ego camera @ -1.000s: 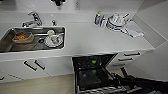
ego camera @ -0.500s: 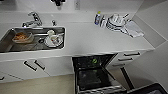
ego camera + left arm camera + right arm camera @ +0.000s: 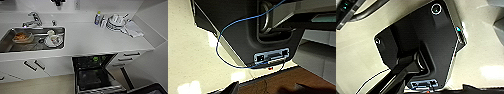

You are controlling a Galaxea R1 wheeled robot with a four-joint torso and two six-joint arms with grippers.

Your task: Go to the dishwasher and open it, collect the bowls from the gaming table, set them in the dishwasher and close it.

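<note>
dishwasher door open, dark inside, green bowl

The open dishwasher sits under the counter, right of the sink.

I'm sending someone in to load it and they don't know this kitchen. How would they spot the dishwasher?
Find the white counter with the steel sink. Right of the sink, below the counter edge, is the dishwasher. Unlike the white cabinet doors beside it, it stands open, dark inside.

Whole view not shifted: sink sits in the same place in frame; open dishwasher as before; camera not moved.
</note>
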